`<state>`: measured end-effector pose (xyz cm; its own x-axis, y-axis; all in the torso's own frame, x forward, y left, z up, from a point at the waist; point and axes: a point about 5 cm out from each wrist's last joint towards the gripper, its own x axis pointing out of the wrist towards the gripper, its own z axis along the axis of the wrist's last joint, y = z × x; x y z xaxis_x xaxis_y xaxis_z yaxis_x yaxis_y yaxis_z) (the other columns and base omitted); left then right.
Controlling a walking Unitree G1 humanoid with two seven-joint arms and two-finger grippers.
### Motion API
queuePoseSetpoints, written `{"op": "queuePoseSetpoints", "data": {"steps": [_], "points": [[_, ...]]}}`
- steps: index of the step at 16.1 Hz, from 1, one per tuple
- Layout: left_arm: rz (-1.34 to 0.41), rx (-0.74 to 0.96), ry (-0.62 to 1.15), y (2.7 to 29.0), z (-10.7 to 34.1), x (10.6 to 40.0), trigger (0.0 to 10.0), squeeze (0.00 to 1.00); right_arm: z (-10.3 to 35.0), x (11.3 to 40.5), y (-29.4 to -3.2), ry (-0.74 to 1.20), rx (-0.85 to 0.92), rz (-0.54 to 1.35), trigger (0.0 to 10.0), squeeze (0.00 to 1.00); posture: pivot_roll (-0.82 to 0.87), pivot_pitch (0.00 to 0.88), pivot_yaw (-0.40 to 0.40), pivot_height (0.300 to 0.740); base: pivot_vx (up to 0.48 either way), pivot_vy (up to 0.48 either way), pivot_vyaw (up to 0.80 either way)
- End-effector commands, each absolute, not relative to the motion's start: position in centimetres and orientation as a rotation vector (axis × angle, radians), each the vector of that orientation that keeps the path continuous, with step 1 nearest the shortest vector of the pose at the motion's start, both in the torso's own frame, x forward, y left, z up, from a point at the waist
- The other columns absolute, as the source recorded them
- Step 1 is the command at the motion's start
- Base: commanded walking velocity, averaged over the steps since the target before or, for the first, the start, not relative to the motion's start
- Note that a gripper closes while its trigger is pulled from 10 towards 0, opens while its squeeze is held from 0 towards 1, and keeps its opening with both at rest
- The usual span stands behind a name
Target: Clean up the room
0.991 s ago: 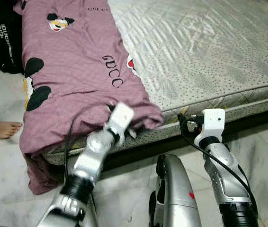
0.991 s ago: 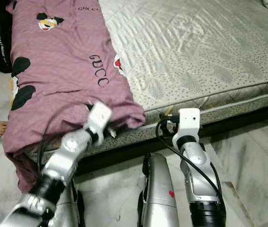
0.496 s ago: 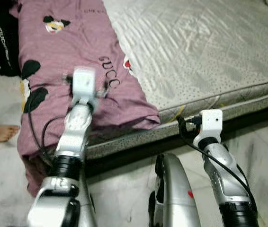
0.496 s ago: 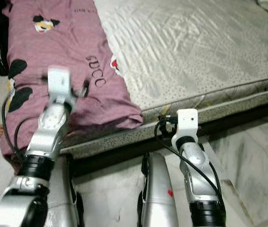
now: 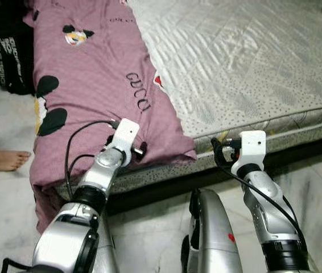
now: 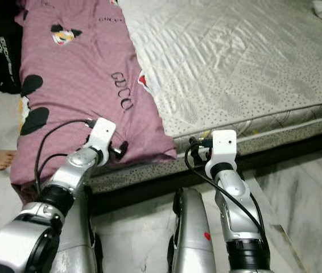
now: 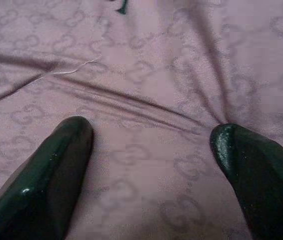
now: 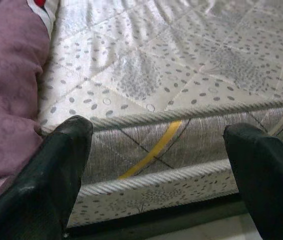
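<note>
A mauve blanket (image 5: 98, 85) with cartoon mouse prints and black lettering lies along the left side of a grey quilted mattress (image 5: 246, 62), its end drooping over the near edge. My left gripper (image 7: 151, 145) is open, both black fingers (image 7: 56, 170) pressed down on the wrinkled mauve cloth near the blanket's near end; its wrist (image 5: 124, 136) sits on that end. My right gripper (image 8: 156, 145) is open too, held level with the mattress side (image 8: 161, 145) just right of the blanket's corner, with nothing between its fingers (image 8: 261, 170).
A person's bare feet (image 5: 1, 158) rest on the marble floor at the left. Dark printed fabric (image 5: 7, 51) hangs beside the bed's left side. Pale marble floor (image 5: 314, 176) runs along the bed's front. My silver legs (image 5: 212, 227) show at the bottom.
My left arm swung up over the blanket, then came back down onto its near end. The right arm stayed put. The camera shifted slightly.
</note>
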<state>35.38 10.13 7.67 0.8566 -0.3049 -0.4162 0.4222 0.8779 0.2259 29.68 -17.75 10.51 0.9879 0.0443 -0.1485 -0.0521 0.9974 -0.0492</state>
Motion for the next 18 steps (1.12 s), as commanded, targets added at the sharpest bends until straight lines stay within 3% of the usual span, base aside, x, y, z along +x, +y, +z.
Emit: {"op": "queuePoseSetpoints", "data": {"steps": [1, 3, 4, 5, 8, 12, 14, 18], "points": [[-0.528, 0.344, 0.463, 7.6, 5.5, 33.8, 10.0, 0.00, 10.5, 29.8, -17.9, 0.146, -0.050, 0.039, 10.0, 0.00, -0.03, 0.088, -0.048, 0.496, 0.000, 0.000, 0.00], [-0.506, 0.345, 0.386, 7.2, 6.6, 34.3, 10.0, 0.00, 10.7, 30.0, -17.7, 0.131, -0.040, 0.036, 10.0, 0.00, -0.03, 0.079, -0.045, 0.496, 0.000, 0.000, 0.00], [-0.392, 0.275, 0.167, 7.5, 9.6, 35.5, 10.0, 0.00, 11.3, 30.2, -17.4, 0.088, 0.001, 0.042, 10.0, 0.00, -0.03, 0.071, -0.041, 0.496, 0.000, 0.000, 0.00], [-0.363, 0.258, 0.124, 7.8, 10.3, 35.7, 10.0, 0.00, 11.4, 30.2, -17.3, 0.082, 0.008, 0.045, 10.0, 0.00, -0.03, 0.071, -0.041, 0.496, 0.000, 0.000, 0.00], [-0.134, 0.153, -0.120, 11.7, 13.0, 33.4, 10.0, 0.00, 11.9, 30.5, -16.5, 0.034, 0.063, 0.032, 10.0, 0.00, 0.00, 0.052, -0.026, 0.496, 0.000, 0.000, 0.00], [0.106, 0.126, -0.176, 17.8, 12.8, 27.6, 10.0, 0.00, 11.9, 30.7, -16.1, 0.011, 0.104, 0.022, 10.0, 0.00, 0.05, 0.034, -0.011, 0.496, 0.000, 0.000, 0.00], [0.160, 0.144, -0.151, 18.8, 12.3, 26.4, 10.0, 0.00, 12.1, 31.1, -15.7, -0.010, 0.119, 0.023, 10.0, 0.00, 0.06, 0.024, -0.008, 0.496, 0.000, 0.000, 0.00], [0.151, 0.137, -0.130, 18.4, 12.8, 27.0, 10.0, 0.00, 12.5, 32.1, -14.2, -0.033, 0.156, 0.055, 10.0, 0.00, 0.05, 0.000, 0.003, 0.544, 0.000, 0.000, 0.00]]}}
